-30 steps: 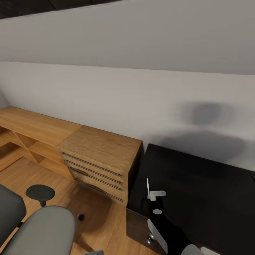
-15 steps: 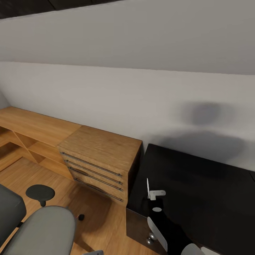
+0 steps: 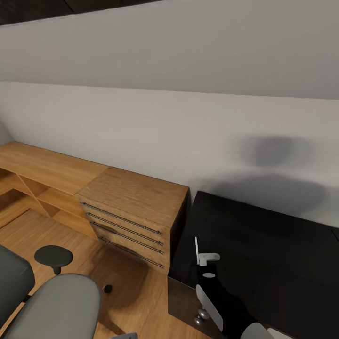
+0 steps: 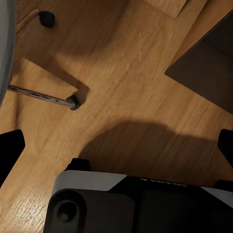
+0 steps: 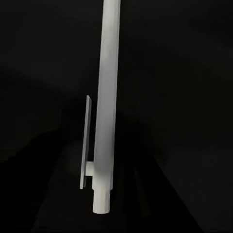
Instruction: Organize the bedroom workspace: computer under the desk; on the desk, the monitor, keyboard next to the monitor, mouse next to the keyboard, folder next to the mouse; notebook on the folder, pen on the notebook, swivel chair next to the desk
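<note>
A pale wall (image 3: 188, 117) backs a black desk (image 3: 273, 245) in my head view; the white pen (image 5: 108, 107) stands upright over its near corner, my right gripper (image 3: 203, 263) closed on it, though dark fingers merge with the desktop; the white parts below it sit slightly higher than before; the swivel chair (image 3: 52, 301) is cut off at the frame edge beside wooden drawers (image 3: 132, 216); my left gripper (image 4: 116, 145) hangs over floorboards (image 4: 126, 82), fingers spread wide.
</note>
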